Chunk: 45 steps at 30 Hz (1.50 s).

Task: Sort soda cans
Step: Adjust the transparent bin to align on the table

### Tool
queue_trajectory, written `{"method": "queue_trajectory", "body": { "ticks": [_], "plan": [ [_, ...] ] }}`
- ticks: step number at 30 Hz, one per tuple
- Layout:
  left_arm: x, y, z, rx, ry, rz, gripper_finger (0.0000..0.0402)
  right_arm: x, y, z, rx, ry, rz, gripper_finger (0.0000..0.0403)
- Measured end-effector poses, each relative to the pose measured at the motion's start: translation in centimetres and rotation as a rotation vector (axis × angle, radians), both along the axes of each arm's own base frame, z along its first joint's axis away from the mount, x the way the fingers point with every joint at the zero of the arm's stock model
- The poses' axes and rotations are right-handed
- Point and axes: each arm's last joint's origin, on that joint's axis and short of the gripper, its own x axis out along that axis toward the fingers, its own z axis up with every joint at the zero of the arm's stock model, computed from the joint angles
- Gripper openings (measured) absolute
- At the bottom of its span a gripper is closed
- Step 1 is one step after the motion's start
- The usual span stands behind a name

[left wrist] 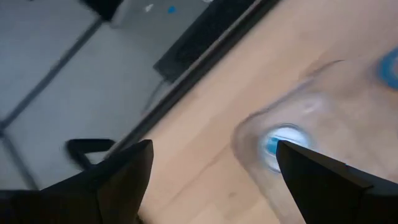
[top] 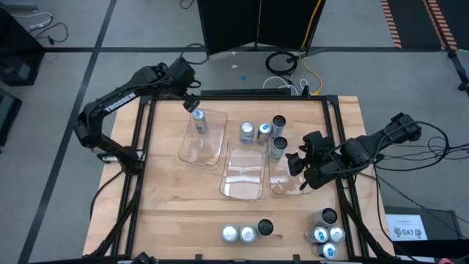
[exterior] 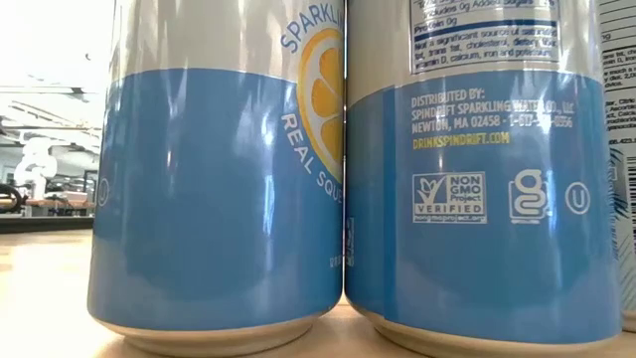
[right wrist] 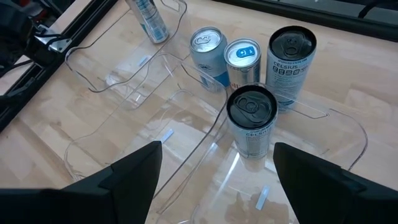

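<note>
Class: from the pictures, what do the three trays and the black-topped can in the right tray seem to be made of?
Trays: apparently clear glossy plastic; the wood shows through and the edges glint. Black-topped can: probably metal, with a dark matte lid, pull tab and printed white wall.

Left arm reads "TROSSEN". Dark-top can: "CELSIUS". Blue can: "DISTRIBUTED BY: SPINDRIFT", "NEWTON, MA 02458", "DRINKSPINDRIFT.COM", "NON GMO Project VERIFIED". Neighbour can: "SPARKLIN…", "REAL SQU…".

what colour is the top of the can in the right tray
Dark grey to black, on the can in the right tray; clearest in the right wrist view.
</note>
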Motion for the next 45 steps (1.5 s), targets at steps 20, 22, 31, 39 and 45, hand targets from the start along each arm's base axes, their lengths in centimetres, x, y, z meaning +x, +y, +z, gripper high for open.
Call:
{"method": "queue_trajectory", "body": {
  "ticks": [20, 22, 31, 39, 45],
  "plan": [
    [-10.0, -6.2, -5.2, -0.203, -0.113, 0.384, 0.0350, 0.0, 0.0, 0.0, -0.049, 0.016, 0.035, 0.0302],
    [-9.8, -6.3, -5.7, -0.251, -0.147, 0.377, 0.0350, 0.1, 0.0, 0.1, -0.061, 0.024, 0.054, 0.0302],
    [-6.5, -7.8, -7.3, -0.447, -0.352, 0.365, 0.0350, 0.0, 0.1, 0.0, -0.094, 0.060, 0.110, 0.0302],
    [-3.3, -8.8, -9.7, -0.427, -0.204, 0.378, 0.0350, 0.1, 0.2, 0.0, -0.083, 0.094, 0.167, 0.0302],
    [-1.1, -7.7, -12.3, -0.397, -0.093, 0.381, 0.0350, 0.1, 0.3, 0.0, -0.093, 0.109, 0.200, 0.0302]
  ]
}}
